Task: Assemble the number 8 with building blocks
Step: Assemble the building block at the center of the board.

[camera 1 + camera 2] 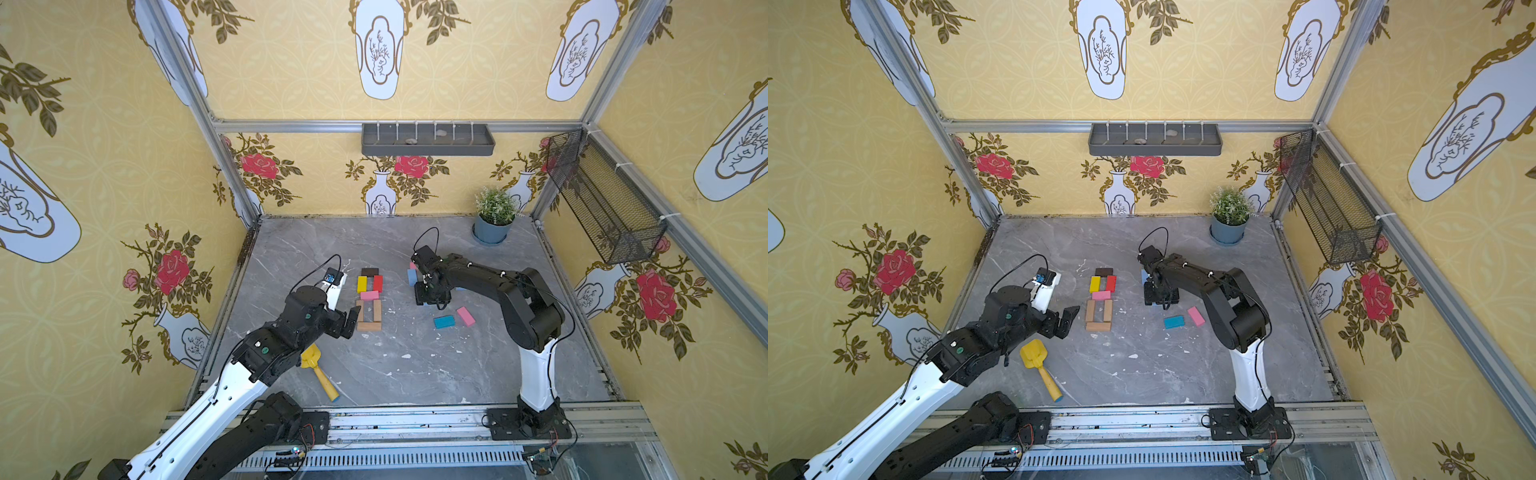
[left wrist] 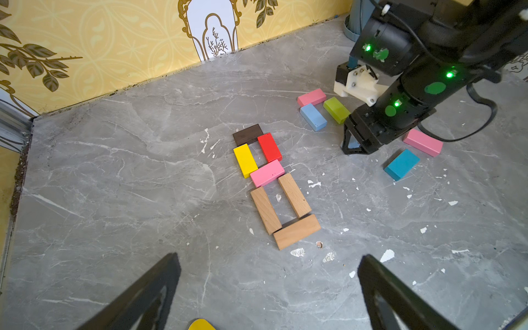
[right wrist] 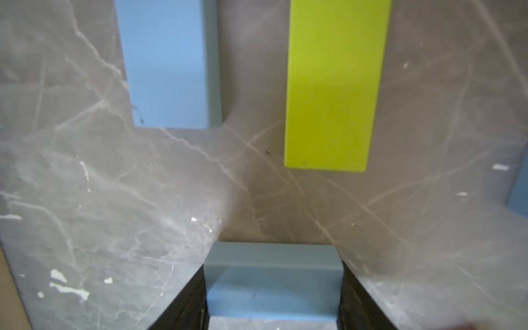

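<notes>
Light-blue brick [image 3: 273, 281] in right pincer [image 3: 273, 303]

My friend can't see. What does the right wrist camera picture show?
The right hand grips a light blue block between its black fingers over a grey marble table. Past it lie another blue block and a lime green block, apart.

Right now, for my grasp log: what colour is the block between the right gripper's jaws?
Light blue rectangular block, best in the right wrist view.
</notes>
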Motion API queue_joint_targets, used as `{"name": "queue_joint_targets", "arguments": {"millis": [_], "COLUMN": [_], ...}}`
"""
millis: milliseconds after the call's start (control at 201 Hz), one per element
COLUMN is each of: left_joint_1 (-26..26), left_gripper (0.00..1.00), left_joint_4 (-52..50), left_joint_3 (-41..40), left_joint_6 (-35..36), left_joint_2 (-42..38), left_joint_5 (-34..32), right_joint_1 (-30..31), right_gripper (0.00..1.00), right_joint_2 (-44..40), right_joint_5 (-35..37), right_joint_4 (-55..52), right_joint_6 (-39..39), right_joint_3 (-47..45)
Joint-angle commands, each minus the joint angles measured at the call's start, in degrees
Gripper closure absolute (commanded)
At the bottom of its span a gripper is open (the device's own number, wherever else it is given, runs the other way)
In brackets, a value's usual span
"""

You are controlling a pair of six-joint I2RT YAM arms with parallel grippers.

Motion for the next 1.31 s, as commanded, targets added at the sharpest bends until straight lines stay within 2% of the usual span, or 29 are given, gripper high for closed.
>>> {"name": "queue_joint_targets", "arguments": {"millis": [0,438,1304], "left_joint_1": [0.02,-0.01,0.02], "left_gripper": [0.0,0.0,0.0], "left_joint_4": [-0.56,-0.56,-0.64], "left_joint_3": [-0.1,-0.03,-0.09], "left_joint_6": [0.09,0.06,0.09], "left_joint_2": [0.05,0.01,0.11], "left_joint_5": [0.1,0.04,0.02], "right_joint_1": [-0.44,-0.94,-1.1], "right_gripper": [0.45,0.46,0.46], "right_joint_2": [1.74,5.21,7.54], "right_joint_5": [-1.04,-1.83,-1.56], "right_joint_4": [0.52,0.36,0.32], "right_joint_6": [-1.3,-2.61,-2.66], "right_joint_3": [1.3,5.54,7.47]}}
